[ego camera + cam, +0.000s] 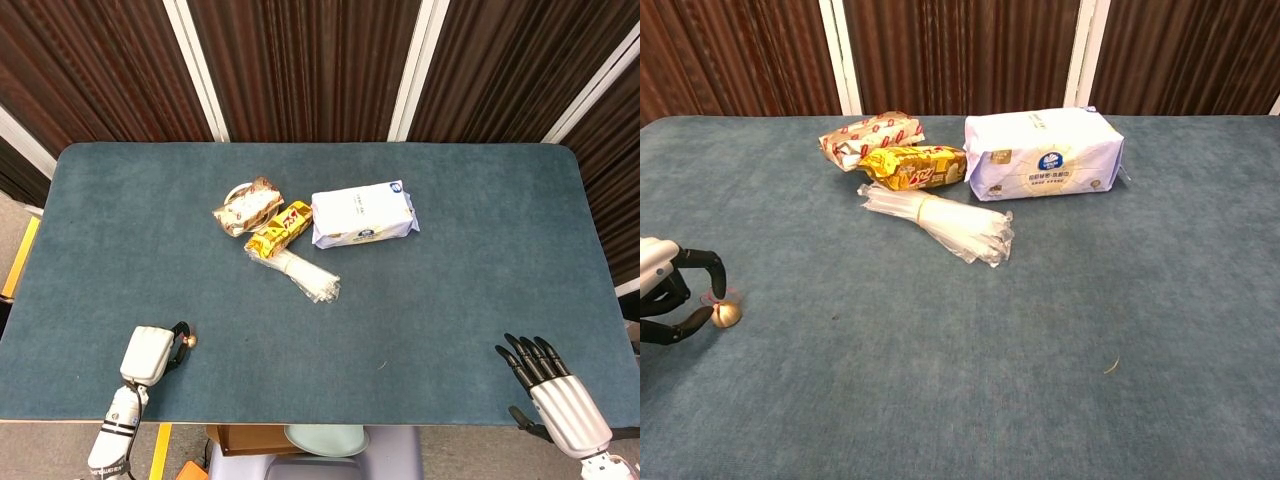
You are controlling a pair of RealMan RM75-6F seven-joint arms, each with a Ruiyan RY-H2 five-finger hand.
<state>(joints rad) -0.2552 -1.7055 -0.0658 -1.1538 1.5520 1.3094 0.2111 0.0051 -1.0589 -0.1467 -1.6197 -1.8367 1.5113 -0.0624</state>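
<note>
A small gold bell (188,341) (728,315) with a red loop lies near the table's front left edge. My left hand (148,355) (665,295) is at it: the thumb touches the bell's side and a curled finger comes down over the red loop, not yet pinching it while it rests on the cloth. My right hand (555,390) is at the front right corner, fingers spread and straight, holding nothing and far from any object. The chest view does not show it.
On the blue table (450,300), back centre, lie a white tissue pack (362,213) (1045,155), a yellow snack bag (280,229) (913,167), a red-and-white wrapped pack (247,206) (870,138) and a clear plastic bundle (308,276) (940,222).
</note>
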